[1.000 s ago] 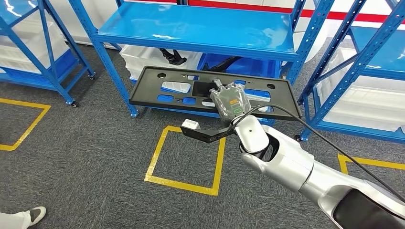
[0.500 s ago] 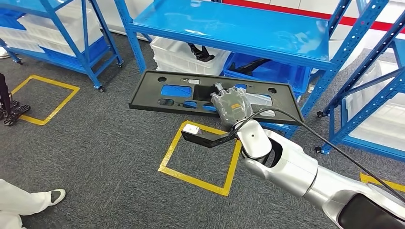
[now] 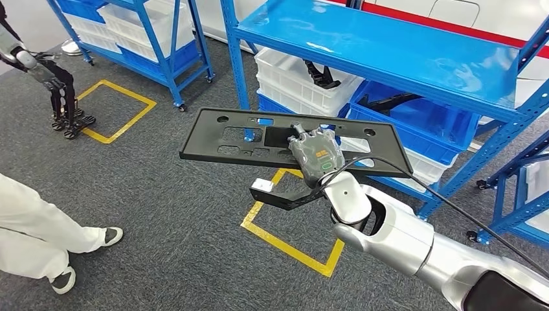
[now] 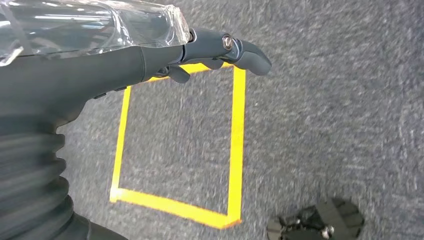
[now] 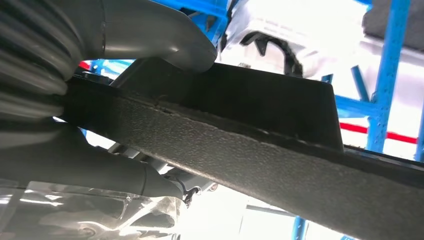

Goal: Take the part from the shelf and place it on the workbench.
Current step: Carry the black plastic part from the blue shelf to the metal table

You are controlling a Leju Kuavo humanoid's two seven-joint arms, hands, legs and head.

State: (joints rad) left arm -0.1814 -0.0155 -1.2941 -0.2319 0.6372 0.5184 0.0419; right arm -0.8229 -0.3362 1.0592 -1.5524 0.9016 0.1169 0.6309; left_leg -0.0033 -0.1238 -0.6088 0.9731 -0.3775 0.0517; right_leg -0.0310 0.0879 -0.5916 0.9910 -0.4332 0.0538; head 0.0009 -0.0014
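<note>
The part [image 3: 202,139] is a long flat black panel with several cut-outs. It hangs level in the air above the grey carpet, in front of the blue shelf [image 3: 388,58]. My right hand [image 3: 317,150] grips it at the near long edge, a little right of its middle, with the silver arm coming in from the lower right. In the right wrist view the panel's rough black edge [image 5: 280,150] runs across the picture, with my thumb [image 5: 165,40] lying over it. My left hand [image 4: 150,55] hangs over the carpet and holds nothing.
White bins [image 3: 285,71] and a blue bin [image 3: 414,123] sit on the shelf's lower level. A second blue rack [image 3: 149,39] stands at the back left. A yellow taped square [image 3: 291,243] marks the floor below the panel. A person's white-trousered legs [image 3: 39,233] are at the left.
The camera has turned, so the whole scene has shifted: the shelves slid right and a person's legs came further into view at the left. The panel stays in my right hand.
</note>
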